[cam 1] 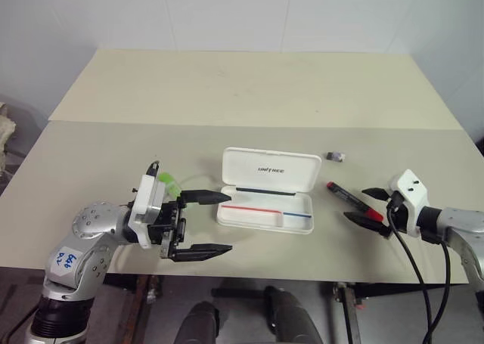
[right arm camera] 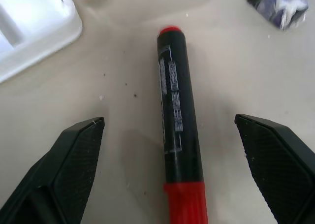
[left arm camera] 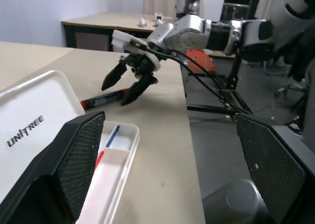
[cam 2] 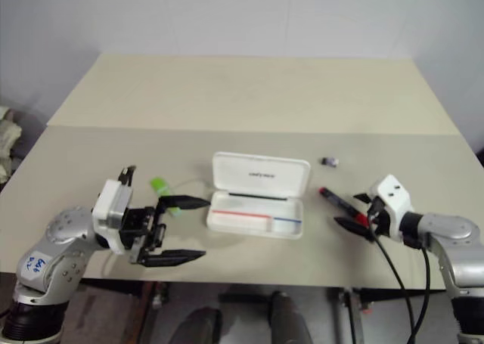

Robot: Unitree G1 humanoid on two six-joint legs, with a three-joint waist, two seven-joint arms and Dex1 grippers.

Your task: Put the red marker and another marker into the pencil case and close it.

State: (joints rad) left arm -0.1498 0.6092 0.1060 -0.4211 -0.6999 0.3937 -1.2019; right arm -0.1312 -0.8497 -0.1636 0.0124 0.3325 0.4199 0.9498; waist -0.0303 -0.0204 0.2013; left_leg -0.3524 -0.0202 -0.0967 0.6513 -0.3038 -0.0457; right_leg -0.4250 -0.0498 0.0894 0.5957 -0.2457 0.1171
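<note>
White hard plastic pencil case [cam 1: 266,196] open on table, lid reads "UNITREE".
I see slim red-and-dark marker [right arm camera: 178,135] between my right gripper's [cam 1: 368,205] spread jaws, at case's 3 o'clock; left gripper [cam 1: 206,223] gaping, empty.

A small eraser in a dark sleeve lies on the beige table [cam 1: 249,87].

Robotics lab or workshop. Evidence: plain beige bench [cam 1: 249,87] against bare white walls [cam 1: 227,11] at 12 o'clock; a second bench [left arm camera: 106,22], curtains [left arm camera: 160,0] and metal stands [left arm camera: 219,93] beyond.
</note>
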